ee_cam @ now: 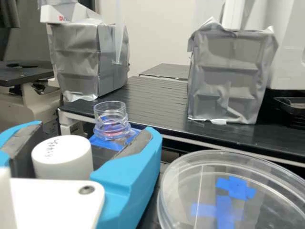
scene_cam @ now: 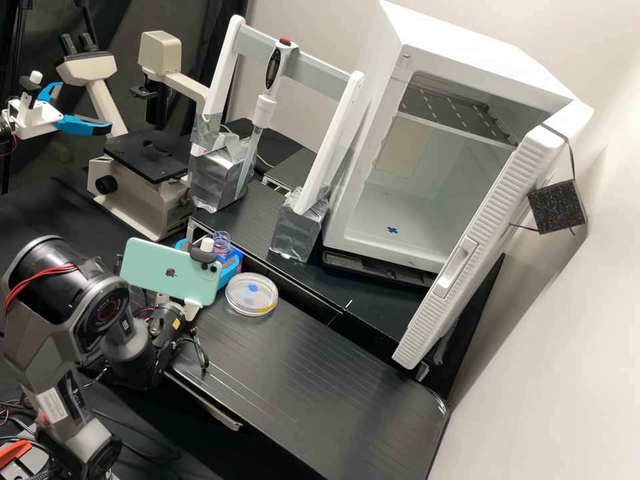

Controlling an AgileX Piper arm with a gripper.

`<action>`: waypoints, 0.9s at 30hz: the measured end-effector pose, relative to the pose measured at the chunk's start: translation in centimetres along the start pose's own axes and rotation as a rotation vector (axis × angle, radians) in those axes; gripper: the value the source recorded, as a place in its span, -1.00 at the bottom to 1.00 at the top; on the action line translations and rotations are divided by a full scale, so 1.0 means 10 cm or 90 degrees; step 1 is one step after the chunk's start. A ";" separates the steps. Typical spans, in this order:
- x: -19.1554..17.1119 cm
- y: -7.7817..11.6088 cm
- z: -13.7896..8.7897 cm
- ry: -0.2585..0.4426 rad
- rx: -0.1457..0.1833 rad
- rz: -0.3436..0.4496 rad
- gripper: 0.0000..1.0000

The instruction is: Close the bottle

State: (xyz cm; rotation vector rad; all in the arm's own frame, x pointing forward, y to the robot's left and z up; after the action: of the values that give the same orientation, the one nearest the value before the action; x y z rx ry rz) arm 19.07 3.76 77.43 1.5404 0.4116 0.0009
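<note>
In the high view my gripper [scene_cam: 211,247] is low at the bench's middle, partly behind a mint-green phone, its blue fingers apart. The open-topped clear bottle [scene_cam: 221,241] stands just beyond it, near a dark blue piece. In the wrist view my gripper [ee_cam: 94,129] is shut, with a gap still between the fingers. The bottle's clear threaded neck [ee_cam: 111,119] shows past the finger nearer the dish, which hides its lower part; whether they touch I cannot tell. A white cylinder [ee_cam: 63,157] with small writing shows between the fingers' bases; whether it belongs to the gripper is unclear.
A clear round dish [scene_cam: 251,294] with blue tape lies close beside the gripper. Behind stand a raised black shelf [scene_cam: 280,230], foil-wrapped blocks [scene_cam: 298,230] under a white frame holding a pipette, a microscope [scene_cam: 143,193] and an open white cabinet [scene_cam: 363,193].
</note>
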 end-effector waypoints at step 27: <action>0.01 -0.03 -0.04 0.003 -0.003 0.000 -1.00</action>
State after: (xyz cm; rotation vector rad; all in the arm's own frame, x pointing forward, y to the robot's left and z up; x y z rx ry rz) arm 18.98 4.11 77.09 1.5356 0.4157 0.0052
